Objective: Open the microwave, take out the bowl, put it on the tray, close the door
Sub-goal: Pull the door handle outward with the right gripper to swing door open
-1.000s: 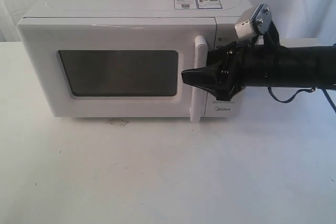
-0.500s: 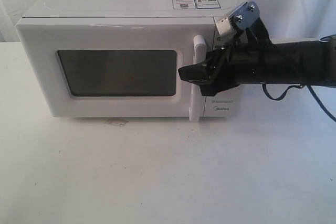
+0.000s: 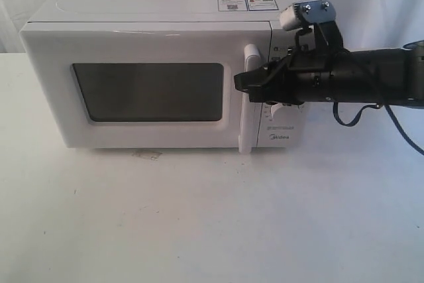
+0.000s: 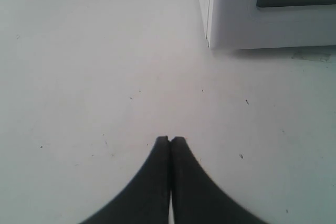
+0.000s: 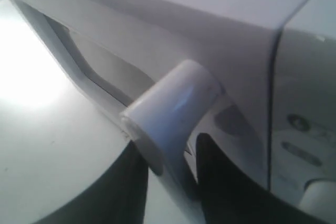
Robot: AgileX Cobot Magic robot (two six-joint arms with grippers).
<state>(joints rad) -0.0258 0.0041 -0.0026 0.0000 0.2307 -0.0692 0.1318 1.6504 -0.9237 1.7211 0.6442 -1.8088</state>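
Observation:
The white microwave [image 3: 132,12] stands at the back of the table with its door [image 3: 149,46] closed and the dark window [image 3: 149,92] showing nothing inside. The bowl is hidden. My right gripper [image 3: 242,81] reaches in from the right at the upper part of the vertical white handle [image 3: 247,124]. In the right wrist view the handle [image 5: 173,108] passes between the two dark fingers of the gripper [image 5: 170,145], which is closed on it. My left gripper [image 4: 169,139] is shut on nothing, well above the table, away from the microwave's lower corner [image 4: 236,30].
The control panel [image 3: 281,130] sits right of the handle, mostly covered by my right arm [image 3: 358,84]. A small brownish stain [image 3: 147,155] marks the white table [image 3: 199,217] before the microwave. No tray shows in any view.
My right gripper has rolled and closed, so its fingers now grip the handle's upper part instead of standing open at it. The door has not moved.

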